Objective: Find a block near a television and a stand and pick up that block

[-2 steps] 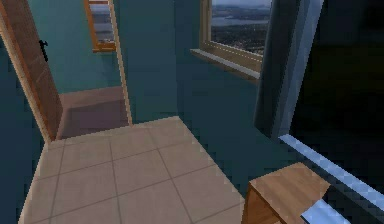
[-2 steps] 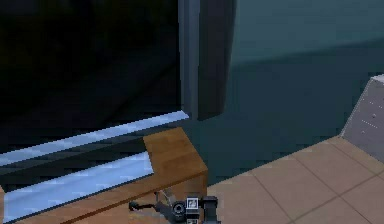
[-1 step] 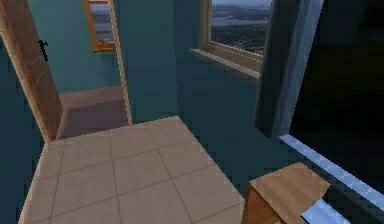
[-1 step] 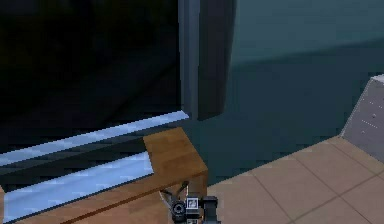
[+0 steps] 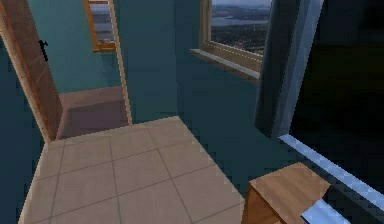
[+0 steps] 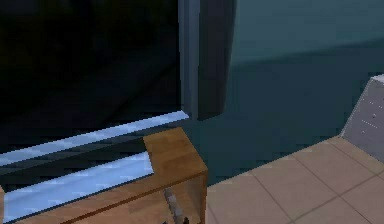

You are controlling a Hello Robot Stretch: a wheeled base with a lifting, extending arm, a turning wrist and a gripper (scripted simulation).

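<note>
Presumably the block is rigid and light; opposite flat faces are the likely hold. Dark television (image 6: 80,70) rises behind wooden stand (image 6: 172,158). Gripper state: cannot tell.

A wooden stand (image 6: 172,160) sits on the beige tiled floor (image 6: 290,190). A large dark television (image 6: 90,70) seems to rest on its top, with its pale lower edge running along the wood. At the arm side view's right edge, a light grey furniture corner (image 6: 372,115) meets the tiles.
</note>
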